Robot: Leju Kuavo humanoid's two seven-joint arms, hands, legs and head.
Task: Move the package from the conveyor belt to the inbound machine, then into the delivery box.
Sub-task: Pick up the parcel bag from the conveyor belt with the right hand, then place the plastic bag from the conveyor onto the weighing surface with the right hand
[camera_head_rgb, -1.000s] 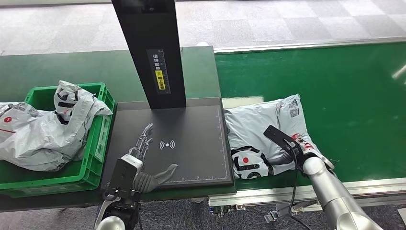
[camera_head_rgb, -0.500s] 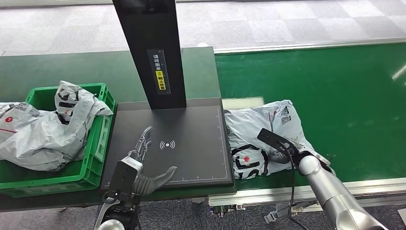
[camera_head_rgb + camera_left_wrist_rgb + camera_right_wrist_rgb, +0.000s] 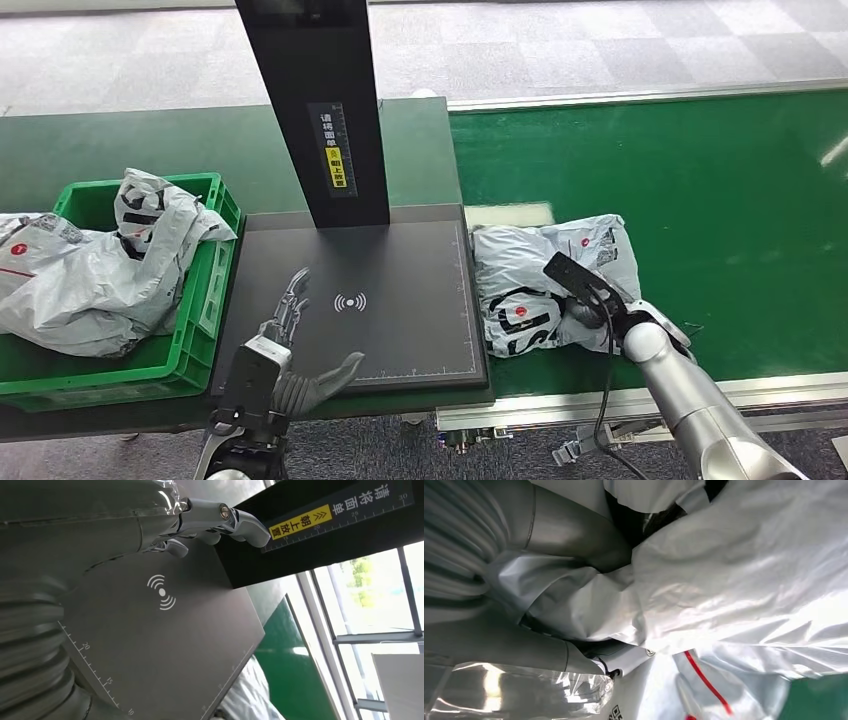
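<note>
The grey-white plastic package [image 3: 530, 285] with red and black print lies crumpled on the green conveyor belt [image 3: 720, 220], right beside the inbound machine's black scan plate [image 3: 410, 320]. My right hand [image 3: 592, 303] grips it from the near right side; in the right wrist view the package [image 3: 734, 580] folds around the thumb and fingers of my right hand [image 3: 564, 540]. My left hand [image 3: 290, 352] hovers with fingers spread over the plate's near left corner, holding nothing; in the left wrist view its fingers [image 3: 220, 520] reach out above the plate [image 3: 165, 650].
A green delivery box [image 3: 208, 300] left of the plate holds several grey packages, heaped above its rim. The machine's black column [image 3: 312, 100] rises at the back of the plate. The belt's metal edge [image 3: 640, 400] runs along the front.
The package has been bunched up and drawn left toward the scan plate as my right hand closed on it. My left hand has sunk slightly toward the near edge.
</note>
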